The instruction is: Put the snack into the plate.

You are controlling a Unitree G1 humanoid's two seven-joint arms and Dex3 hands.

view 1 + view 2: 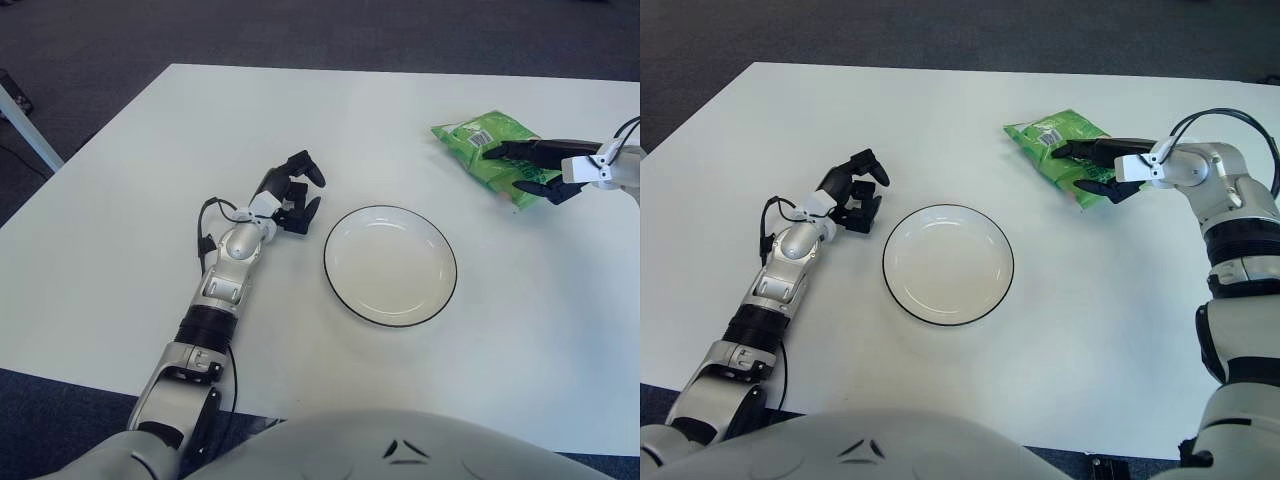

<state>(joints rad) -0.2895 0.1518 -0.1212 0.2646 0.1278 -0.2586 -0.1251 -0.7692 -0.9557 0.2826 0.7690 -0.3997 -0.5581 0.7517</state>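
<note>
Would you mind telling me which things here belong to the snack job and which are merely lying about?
In the job:
- green snack bag
- plate, nothing in it
- right hand, fingers on the bag

Not in the job:
- left hand, left of the plate
- white table beneath it all
</note>
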